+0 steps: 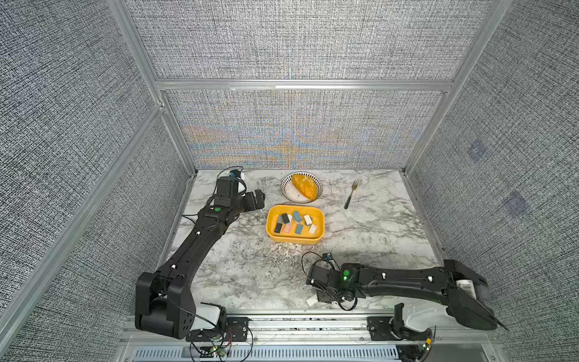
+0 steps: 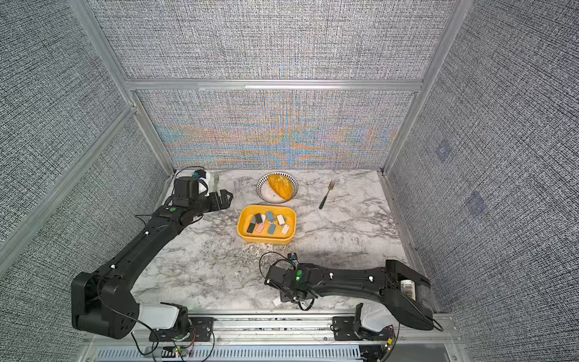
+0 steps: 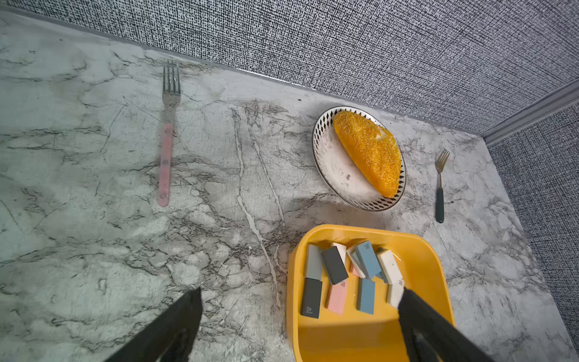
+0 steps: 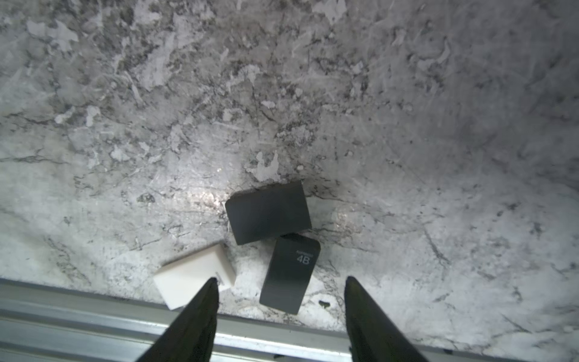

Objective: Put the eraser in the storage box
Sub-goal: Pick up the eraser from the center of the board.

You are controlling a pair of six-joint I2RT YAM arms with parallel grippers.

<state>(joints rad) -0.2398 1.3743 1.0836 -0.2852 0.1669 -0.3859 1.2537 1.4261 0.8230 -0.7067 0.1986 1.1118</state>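
Observation:
The storage box (image 1: pixel 294 239) (image 2: pixel 266 239) is a shallow yellow tub at mid-table, and several erasers in black, grey, blue, pink and white lie in it. Three erasers lie on the table by its front edge: a black eraser marked 4B (image 4: pixel 289 272), a second dark eraser (image 4: pixel 268 211) and a white eraser (image 4: pixel 191 282) (image 1: pixel 311 301). My right gripper (image 4: pixel 281 278) is open above the 4B eraser, one finger on each side and neither touching it. My left gripper (image 3: pixel 302 290) (image 1: pixel 255 200) stands wide open and empty in the air off the box's (image 3: pixel 344 338) back-left corner.
A white patterned-rim plate (image 1: pixel 289 196) holding bread (image 1: pixel 304 186) sits behind the box. A dark-handled fork (image 1: pixel 352 194) lies to the right of the plate. A pink-handled fork (image 3: pixel 167 141) lies at the back left. An aluminium rail (image 4: pixel 94 313) borders the table's front edge.

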